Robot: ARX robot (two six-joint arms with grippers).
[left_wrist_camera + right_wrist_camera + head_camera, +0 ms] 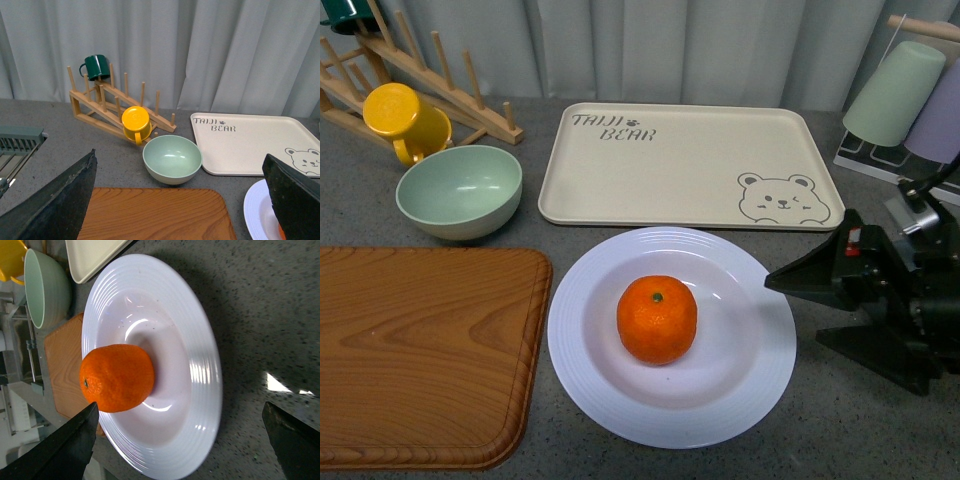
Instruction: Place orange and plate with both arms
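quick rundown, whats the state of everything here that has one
orange, resting in the plate, stem dot up
plate, right way up, holding the orange
green bowl, upright, empty
yellow mug, tipped against the wooden rack
dark green mug, hung on the wooden rack
bear tray, flat, empty
cutting board, flat, bare
left gripper, open, holding nothing
right gripper, open, beside the plate

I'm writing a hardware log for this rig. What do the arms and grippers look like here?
The right gripper is matte black with angular, wedge-shaped fingers, a small red and white marking on its body, and a grey block with a black cable behind it. The left gripper shows only two black tapered fingers with slightly scuffed edges.
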